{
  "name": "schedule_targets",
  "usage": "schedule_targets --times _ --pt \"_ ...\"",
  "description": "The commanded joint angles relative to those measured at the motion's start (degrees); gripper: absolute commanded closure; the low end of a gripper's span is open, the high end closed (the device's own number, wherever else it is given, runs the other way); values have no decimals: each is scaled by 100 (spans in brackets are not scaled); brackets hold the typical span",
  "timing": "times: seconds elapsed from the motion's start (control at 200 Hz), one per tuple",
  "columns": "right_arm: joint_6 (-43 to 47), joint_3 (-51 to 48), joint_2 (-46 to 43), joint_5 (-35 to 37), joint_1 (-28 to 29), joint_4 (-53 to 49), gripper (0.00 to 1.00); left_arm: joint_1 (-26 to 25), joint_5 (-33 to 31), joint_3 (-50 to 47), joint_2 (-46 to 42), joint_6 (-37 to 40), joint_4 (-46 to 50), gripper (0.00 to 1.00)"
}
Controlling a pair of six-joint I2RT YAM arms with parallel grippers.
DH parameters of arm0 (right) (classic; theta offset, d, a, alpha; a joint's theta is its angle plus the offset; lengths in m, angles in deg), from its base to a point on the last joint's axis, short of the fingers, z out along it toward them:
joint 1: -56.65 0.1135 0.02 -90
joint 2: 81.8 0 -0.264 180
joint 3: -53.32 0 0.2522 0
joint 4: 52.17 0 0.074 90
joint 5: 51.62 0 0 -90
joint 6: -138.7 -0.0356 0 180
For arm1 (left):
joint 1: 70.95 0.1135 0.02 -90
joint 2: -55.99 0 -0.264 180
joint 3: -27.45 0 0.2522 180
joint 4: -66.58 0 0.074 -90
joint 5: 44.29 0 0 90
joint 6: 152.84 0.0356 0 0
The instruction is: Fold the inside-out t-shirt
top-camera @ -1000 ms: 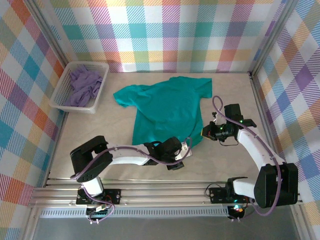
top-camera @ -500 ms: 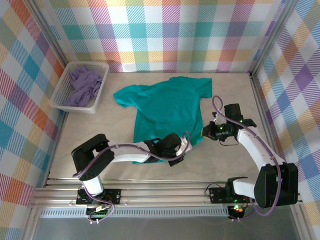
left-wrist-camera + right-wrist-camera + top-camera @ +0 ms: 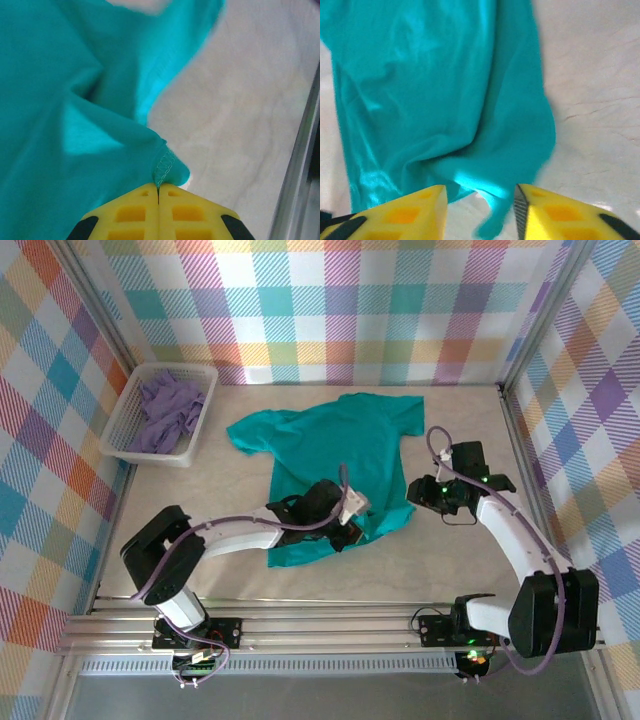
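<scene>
The inside-out t-shirt (image 3: pixel 330 445) is plain teal and lies spread on the middle of the table, neck toward the far wall. My left gripper (image 3: pixel 348 518) hovers over its lower right part, shut on a stitched hem corner (image 3: pixel 165 167) with the yellow fingers (image 3: pixel 130 212) pressed together. The cloth (image 3: pixel 75 100) bunches up from that pinch. My right gripper (image 3: pixel 413 492) is beside the shirt's right edge. It stands open (image 3: pixel 481 210), with a loose tip of the teal cloth (image 3: pixel 430 75) hanging between its fingers, untouched by either pad.
A white basket (image 3: pixel 120 445) with a lavender garment (image 3: pixel 165 410) sits at the back left. Bare table (image 3: pixel 230 500) lies left of the shirt. Plaid walls close in three sides, and a metal rail (image 3: pixel 330 625) runs along the near edge.
The left gripper shut on the hem corner and carried it up and toward the far wall over the shirt. The right gripper opened, letting go of the shirt's right edge.
</scene>
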Motion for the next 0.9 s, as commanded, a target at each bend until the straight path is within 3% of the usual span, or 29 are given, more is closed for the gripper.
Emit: schedule_targets --times 0.0,0.055,0.155,0.29,0.43,0.59,0.675,0.895 --pt "499 -2 -733 -51 148 557 41 326 -344 71 -572 -1269 -227 100" --pt "937 -139 -967 -662 537 809 38 461 -444 77 -765 -1531 -154 100" --pt "1230 -798 -1358 -915 1634 1632 39 808 -304 255 -968 -1838 169 100" --pt "1528 -2101 -1675 -84 3221 3595 43 1184 -41 722 -1086 -2034 788 100" --pt "2291 -2359 -693 854 4184 4862 54 1319 64 1164 -1145 -1849 1390 100" --pt "2549 -2302 935 2062 4364 6709 64 1329 146 1761 -1129 -1631 2259 100" --pt "2565 -1955 1736 2581 4349 7093 67 1330 337 1918 -1219 -1649 2326 100" --pt "2689 -1665 2992 3019 3887 8278 71 1299 868 2075 -1559 -1708 2281 100"
